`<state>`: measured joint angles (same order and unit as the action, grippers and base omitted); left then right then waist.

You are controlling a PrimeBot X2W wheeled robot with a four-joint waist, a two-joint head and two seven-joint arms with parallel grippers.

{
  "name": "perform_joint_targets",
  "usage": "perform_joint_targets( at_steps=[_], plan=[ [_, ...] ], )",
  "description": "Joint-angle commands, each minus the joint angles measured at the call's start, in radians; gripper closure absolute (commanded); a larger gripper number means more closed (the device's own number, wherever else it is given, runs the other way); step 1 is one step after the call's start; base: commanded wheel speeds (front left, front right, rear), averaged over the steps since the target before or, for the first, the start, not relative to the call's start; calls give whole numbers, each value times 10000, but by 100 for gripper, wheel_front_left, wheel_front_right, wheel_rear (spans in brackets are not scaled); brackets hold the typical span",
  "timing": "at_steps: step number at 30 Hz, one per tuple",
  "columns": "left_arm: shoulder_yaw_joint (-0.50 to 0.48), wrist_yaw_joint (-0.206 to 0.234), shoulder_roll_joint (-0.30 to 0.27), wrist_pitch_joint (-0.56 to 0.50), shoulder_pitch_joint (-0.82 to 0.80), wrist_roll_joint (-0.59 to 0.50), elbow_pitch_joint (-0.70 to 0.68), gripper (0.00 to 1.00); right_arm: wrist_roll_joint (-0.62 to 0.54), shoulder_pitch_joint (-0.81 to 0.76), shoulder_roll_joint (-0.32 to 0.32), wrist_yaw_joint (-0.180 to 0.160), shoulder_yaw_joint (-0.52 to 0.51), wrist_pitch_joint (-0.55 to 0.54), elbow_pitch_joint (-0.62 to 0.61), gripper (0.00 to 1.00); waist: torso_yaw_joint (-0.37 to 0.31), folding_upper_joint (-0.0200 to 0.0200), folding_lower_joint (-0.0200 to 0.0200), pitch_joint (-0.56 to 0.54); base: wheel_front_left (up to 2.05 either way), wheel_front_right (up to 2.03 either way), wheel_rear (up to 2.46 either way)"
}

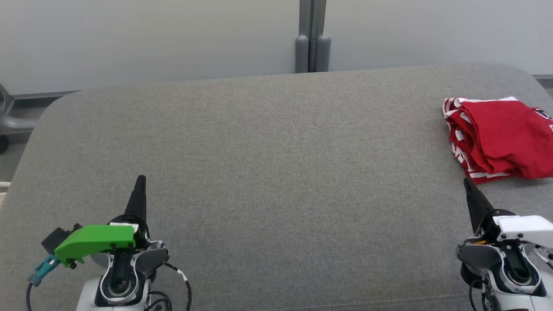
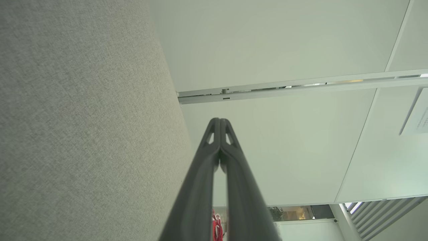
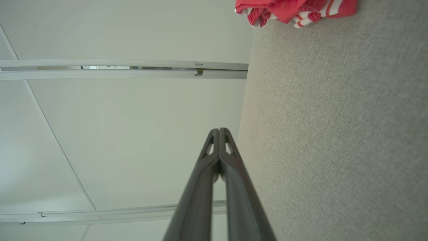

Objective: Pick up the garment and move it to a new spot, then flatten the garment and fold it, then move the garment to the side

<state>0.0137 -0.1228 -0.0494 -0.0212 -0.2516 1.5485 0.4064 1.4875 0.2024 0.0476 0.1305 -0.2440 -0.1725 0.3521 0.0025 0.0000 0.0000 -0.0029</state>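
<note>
Item: garment (image 1: 501, 136), red with white striped trim, lay bunched in layers at the table's (image 1: 276, 172) right edge, toward the far corner.
Left gripper (image 1: 141, 183), right gripper (image 1: 470, 190): jaws pressed together, empty, along the near edge.
Risk, judged: a shallow pinch catching one layer could have dragged the heap over that right edge.

- This is looking like an office or a robot test room.
- Plain pale partition panels (image 1: 151, 39) are standing along the back, meeting at a grey post (image 1: 312, 34).
- A wide tabletop (image 1: 276, 142), covered in grey fabric and rounded at the corners, is taking up the middle.
- What looks like a grey chair leg (image 1: 15, 123) on a dark wheel is showing at the left edge.
- Metal rails (image 2: 284, 87) are running across the panels, and a printed sheet (image 2: 419, 117) is hanging on one.
</note>
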Motion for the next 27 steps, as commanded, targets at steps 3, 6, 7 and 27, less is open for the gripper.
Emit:
perform_joint_targets(
  at_steps=[3,6,7,27],
  plan=[
    [-63,-70,-15,-83,-254,326,35,100,353,179,46,4,-83,-130,43,100,-9,0,0,32,0,0,0],
    [-86,-96,-15,-116,-326,541,52,100,554,239,46,4,-124,-183,71,100,-16,0,0,59,0,0,0],
    [-96,-104,-15,-136,-348,621,61,100,625,257,46,4,-138,-204,78,100,-19,0,0,69,0,0,0],
    [-125,-111,-15,-173,-381,809,80,100,831,293,45,4,-176,-279,109,100,-29,0,0,106,0,0,0]
  ],
)
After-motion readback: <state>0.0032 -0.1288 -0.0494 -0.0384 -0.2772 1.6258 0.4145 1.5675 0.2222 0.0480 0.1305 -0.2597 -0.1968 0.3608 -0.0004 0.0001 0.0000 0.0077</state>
